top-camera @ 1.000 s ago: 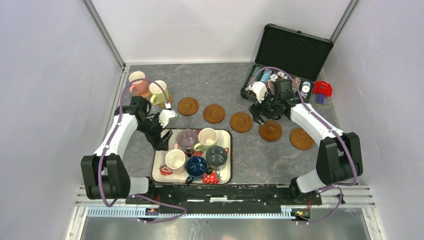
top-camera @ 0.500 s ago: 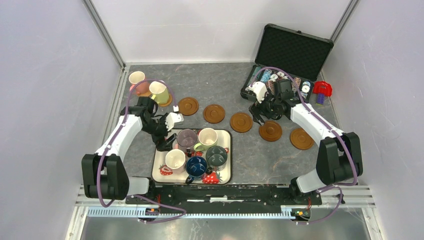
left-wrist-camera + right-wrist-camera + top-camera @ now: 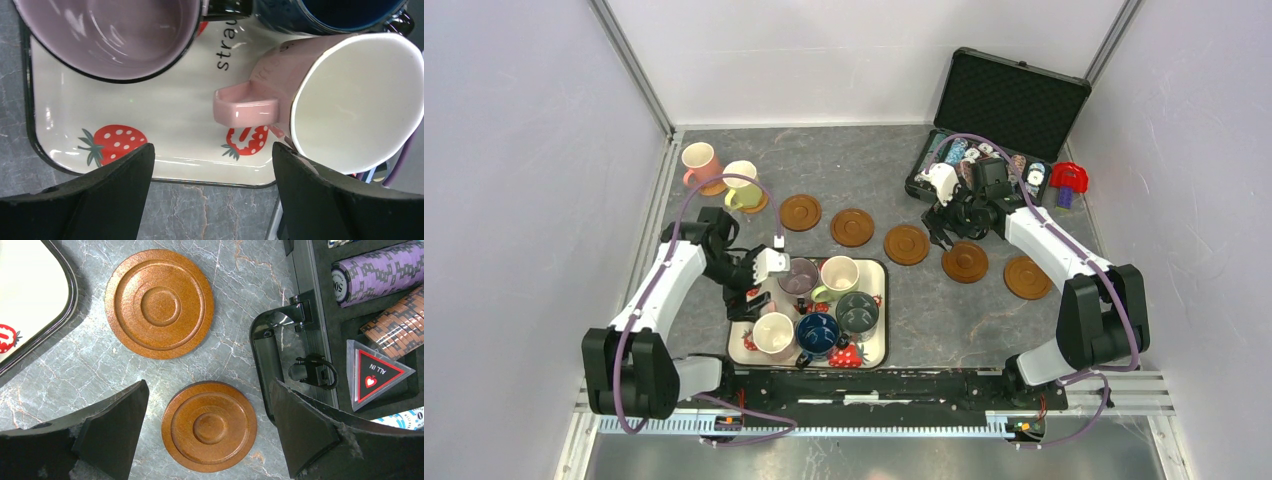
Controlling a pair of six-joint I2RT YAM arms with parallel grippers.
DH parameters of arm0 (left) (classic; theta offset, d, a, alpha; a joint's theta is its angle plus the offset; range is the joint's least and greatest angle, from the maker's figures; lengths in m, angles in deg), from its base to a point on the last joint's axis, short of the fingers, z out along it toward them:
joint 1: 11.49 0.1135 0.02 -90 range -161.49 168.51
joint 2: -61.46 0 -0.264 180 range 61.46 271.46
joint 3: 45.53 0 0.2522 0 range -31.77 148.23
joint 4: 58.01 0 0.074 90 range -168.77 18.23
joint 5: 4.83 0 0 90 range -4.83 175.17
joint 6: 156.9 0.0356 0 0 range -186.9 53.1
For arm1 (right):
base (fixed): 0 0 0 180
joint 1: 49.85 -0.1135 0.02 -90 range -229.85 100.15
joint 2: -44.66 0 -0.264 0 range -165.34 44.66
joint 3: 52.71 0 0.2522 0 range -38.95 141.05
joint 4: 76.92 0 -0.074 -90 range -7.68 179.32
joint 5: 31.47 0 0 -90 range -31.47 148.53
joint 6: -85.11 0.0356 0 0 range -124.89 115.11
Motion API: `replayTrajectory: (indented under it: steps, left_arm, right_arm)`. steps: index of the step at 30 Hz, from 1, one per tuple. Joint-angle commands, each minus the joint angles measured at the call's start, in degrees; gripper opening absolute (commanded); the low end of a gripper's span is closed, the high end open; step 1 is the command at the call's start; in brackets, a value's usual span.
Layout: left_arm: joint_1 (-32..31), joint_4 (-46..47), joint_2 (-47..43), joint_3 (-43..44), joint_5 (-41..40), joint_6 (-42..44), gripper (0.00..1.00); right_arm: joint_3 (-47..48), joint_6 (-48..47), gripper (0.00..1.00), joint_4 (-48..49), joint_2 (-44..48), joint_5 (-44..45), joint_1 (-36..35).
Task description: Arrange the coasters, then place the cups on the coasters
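Grey marbled tabletop (image 3: 844,155), pale lilac walls (image 3: 524,150), aluminium corner posts (image 3: 631,65)

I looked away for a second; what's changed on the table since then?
The left gripper slid toward the near edge along the left side of the tray and now hangs close to the pink cup, jaws open, holding nothing. The right gripper, coasters and other cups stayed put.
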Motion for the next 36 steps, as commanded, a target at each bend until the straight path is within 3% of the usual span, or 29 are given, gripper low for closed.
replayTrajectory:
  steps: [1, 10, 18, 36]
  left_arm:
    - [-0.6, -4.5, -2.1, -1.3, 0.4, 7.8, 0.94]
    - [-1.4, -12.0, -0.3, 2.5, -2.8, 22.1, 0.94]
    - [-5.6, -14.2, 2.6, 6.2, -2.7, 29.5, 0.94]
    - [-14.3, -13.6, 4.6, 5.1, -4.2, 31.4, 0.89]
  right_arm:
    - [0.0, 0.6, 0.98, 1.4, 1.2, -0.2, -0.1]
    - [0.2, 0.7, 0.98, 1.4, 0.9, -0.5, -0.1]
    - [0.0, 0.7, 0.98, 1.5, 0.8, -0.6, -0.2]
    - [-0.8, 0.1, 0.98, 1.6, 1.4, -0.4, -0.1]
